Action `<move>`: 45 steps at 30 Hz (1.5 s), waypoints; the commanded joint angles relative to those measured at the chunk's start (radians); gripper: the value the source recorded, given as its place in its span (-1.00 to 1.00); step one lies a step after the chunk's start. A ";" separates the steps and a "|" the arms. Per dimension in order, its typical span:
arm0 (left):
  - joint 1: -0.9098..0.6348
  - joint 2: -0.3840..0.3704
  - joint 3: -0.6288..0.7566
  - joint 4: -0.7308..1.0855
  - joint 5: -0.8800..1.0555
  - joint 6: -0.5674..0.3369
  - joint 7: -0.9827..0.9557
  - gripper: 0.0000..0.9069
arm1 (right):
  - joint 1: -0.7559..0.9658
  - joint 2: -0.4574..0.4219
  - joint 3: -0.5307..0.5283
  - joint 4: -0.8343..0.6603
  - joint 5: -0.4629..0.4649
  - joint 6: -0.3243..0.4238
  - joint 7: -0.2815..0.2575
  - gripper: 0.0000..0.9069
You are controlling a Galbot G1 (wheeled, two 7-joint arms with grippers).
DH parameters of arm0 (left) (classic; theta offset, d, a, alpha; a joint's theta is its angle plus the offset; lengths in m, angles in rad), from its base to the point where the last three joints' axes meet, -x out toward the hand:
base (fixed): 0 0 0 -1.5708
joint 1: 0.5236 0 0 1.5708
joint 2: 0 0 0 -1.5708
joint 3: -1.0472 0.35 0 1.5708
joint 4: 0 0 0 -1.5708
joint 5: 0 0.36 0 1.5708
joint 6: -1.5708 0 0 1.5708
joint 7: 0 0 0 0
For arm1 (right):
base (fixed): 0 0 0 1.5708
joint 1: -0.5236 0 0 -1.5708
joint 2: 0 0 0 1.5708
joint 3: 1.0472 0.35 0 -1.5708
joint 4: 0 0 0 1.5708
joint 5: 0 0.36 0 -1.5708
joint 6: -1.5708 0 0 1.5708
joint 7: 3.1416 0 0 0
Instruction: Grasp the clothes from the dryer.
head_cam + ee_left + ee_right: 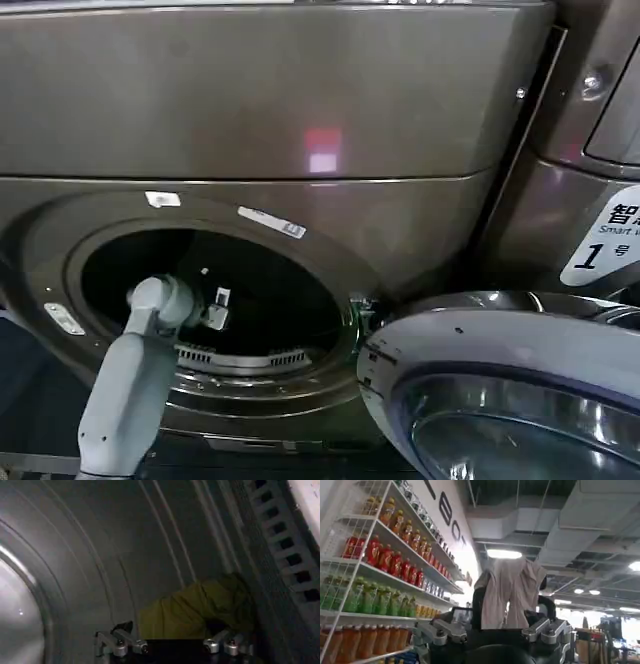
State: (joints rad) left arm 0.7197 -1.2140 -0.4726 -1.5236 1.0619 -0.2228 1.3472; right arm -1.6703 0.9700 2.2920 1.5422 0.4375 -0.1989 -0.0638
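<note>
Olive clothes [197, 611] lie in dryer [300, 120]; left gripper [172, 647] jaws wide, right gripper [507, 625] open before beige cloth [509, 592].

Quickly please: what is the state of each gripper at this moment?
Left gripper: open inside the steel drum, near the olive-green cloth, not holding it.
Right gripper: open before a beige cloth.

- I see the big bronze-grey dryer [300, 110] with its round door [510, 390] swung open.
- Olive-green clothes [200, 607] lie crumpled inside its steel drum [100, 555].
- I see a beige cloth [510, 592] up high.
</note>
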 commanded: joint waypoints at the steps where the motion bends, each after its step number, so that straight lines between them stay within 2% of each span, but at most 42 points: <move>1: -0.002 0.001 -0.001 0.068 -0.004 0.004 0.003 -1.00 | 0.000 0.000 -0.003 -0.002 -0.005 0.002 -0.001 1.00; 13: -0.018 -0.002 -0.004 0.105 -0.020 0.030 0.001 -1.00 | -0.005 -0.001 -0.009 0.005 -0.014 0.000 -0.014 1.00; 15: -0.020 -0.005 -0.005 0.099 -0.022 0.057 0.000 -1.00 | -0.013 0.012 -0.010 0.029 -0.029 0.003 -0.035 1.00; 21: -0.033 -0.022 -0.018 0.024 -0.115 0.153 -0.070 -1.00 | -0.007 0.007 -0.015 0.046 0.021 0.000 -0.027 1.00; 26: -0.039 -0.070 -0.039 -0.030 -0.193 0.256 -0.322 -1.00 | -0.003 0.011 -0.011 0.061 0.024 -0.028 -0.031 1.00; 28: -0.028 -0.089 -0.041 -0.068 -0.260 0.332 -0.456 -1.00 | -0.004 0.014 -0.019 0.053 0.037 0.026 -0.033 1.00; 29: -0.028 -0.097 -0.039 -0.077 -0.273 0.349 -0.479 -1.00 | -0.005 0.014 -0.020 0.052 0.035 0.026 -0.032 1.00; 31: -0.032 -0.123 -0.035 -0.084 -0.303 0.450 -0.639 -1.00 | -0.003 0.016 -0.022 0.054 0.035 0.022 -0.031 1.00; 34: -0.033 -0.142 -0.019 -0.100 -0.401 0.513 -0.787 -1.00 | 0.002 0.016 -0.026 0.051 0.030 0.026 -0.031 1.00; 37: -0.023 -0.172 -0.007 -0.139 -0.532 0.541 -0.945 -1.00 | 0.004 0.017 -0.027 0.049 0.031 0.035 -0.027 1.00; 39: -0.018 -0.225 -0.018 -0.163 -0.632 0.593 -1.094 -1.00 | 0.005 0.018 -0.028 0.053 0.035 0.038 -0.019 1.00; 45: 0.039 -0.301 -0.027 -0.208 -0.878 0.580 -1.372 -1.00 | 0.000 0.020 -0.025 0.052 0.039 0.048 -0.012 1.00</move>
State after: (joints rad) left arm 0.7148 -1.4005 -0.4897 -1.6516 0.5734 0.2487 0.5135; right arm -1.6673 0.9900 2.2636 1.5955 0.4704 -0.1661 -0.0801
